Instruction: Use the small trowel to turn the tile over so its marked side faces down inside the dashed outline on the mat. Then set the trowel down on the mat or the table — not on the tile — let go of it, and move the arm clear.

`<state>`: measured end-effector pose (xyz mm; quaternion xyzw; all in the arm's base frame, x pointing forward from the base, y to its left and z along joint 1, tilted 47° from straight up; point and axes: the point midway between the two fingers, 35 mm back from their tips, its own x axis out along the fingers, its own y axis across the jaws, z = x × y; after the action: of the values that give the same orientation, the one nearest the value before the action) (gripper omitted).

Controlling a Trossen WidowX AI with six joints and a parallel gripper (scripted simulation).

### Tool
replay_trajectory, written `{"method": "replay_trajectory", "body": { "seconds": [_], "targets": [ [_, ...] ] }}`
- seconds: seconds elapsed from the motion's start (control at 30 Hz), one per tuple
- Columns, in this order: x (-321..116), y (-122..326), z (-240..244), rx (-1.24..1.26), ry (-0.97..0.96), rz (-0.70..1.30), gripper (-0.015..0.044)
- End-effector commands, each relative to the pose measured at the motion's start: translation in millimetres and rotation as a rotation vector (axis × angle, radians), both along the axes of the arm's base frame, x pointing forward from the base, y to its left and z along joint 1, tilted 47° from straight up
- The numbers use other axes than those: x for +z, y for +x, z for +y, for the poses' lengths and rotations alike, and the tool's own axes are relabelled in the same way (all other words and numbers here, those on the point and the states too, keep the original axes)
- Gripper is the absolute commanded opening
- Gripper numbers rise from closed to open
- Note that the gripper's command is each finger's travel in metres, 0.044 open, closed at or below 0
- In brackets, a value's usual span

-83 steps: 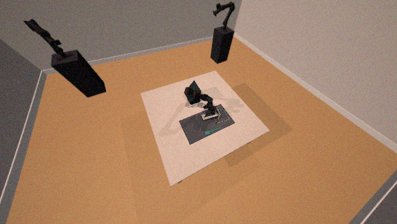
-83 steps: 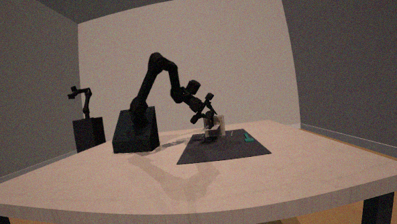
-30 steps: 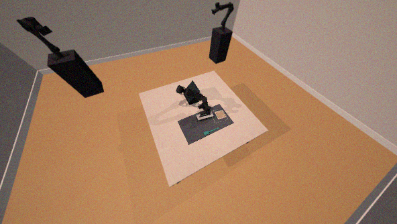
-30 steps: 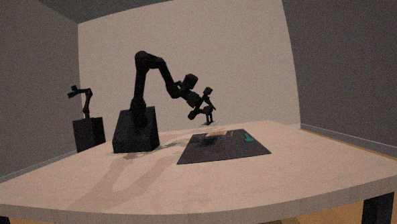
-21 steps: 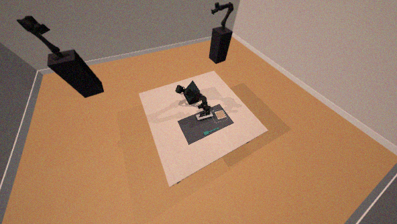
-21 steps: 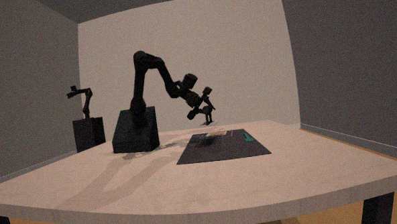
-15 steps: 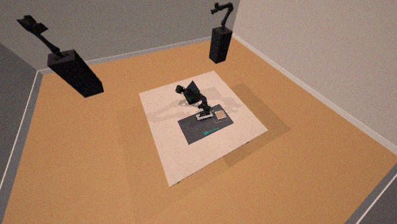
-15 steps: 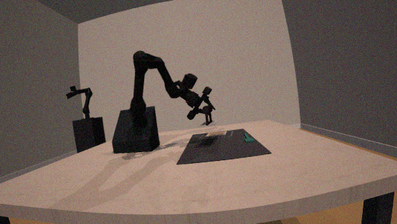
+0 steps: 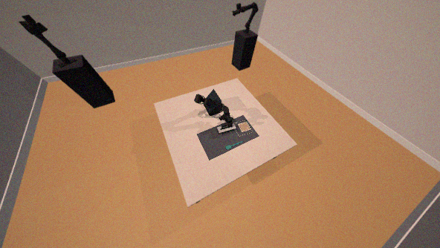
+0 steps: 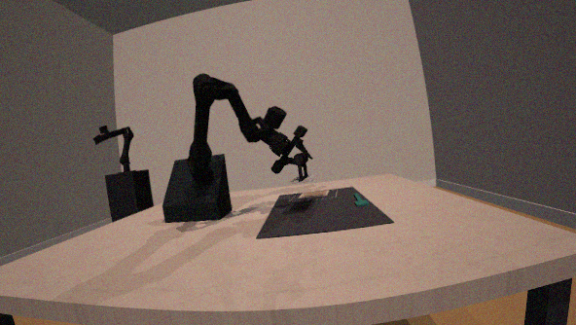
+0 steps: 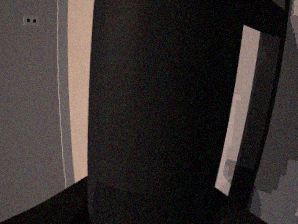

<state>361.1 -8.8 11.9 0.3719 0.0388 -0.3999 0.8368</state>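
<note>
The tile (image 9: 244, 126) (image 10: 316, 193) lies flat inside the dashed outline (image 9: 240, 135) on the dark mat (image 9: 213, 146) (image 10: 321, 219). Its upper face looks plain tan; no mark can be made out at this size. My gripper (image 9: 227, 126) (image 10: 303, 174) is shut on the small trowel, whose pale blade (image 9: 221, 131) (image 10: 301, 180) is held level above the mat, beside the tile and apart from it. The trowel's handle is mostly hidden by the fingers. The wrist view is filled by dark gripper parts and shows neither tile nor blade.
A teal marking is printed on the mat near the edge farthest from the arm's base. The pale table (image 9: 201, 178) (image 10: 195, 277) surrounds the mat. Two other arms on black pedestals (image 9: 83, 83) (image 9: 244, 50) stand off the table.
</note>
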Motion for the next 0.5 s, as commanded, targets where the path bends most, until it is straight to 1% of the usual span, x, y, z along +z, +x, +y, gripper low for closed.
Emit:
{"method": "replay_trajectory", "body": {
  "seconds": [0.0,0.2,0.47],
  "targets": [
    [1.4,0.5,0.9,0.007,0.000,0.000,0.0000],
    [-0.4,2.5,-1.8,0.005,-0.007,0.021,0.0000],
    [-2.6,28.2,-26.9,0.069,-0.079,0.264,0.0000]
  ]
}}
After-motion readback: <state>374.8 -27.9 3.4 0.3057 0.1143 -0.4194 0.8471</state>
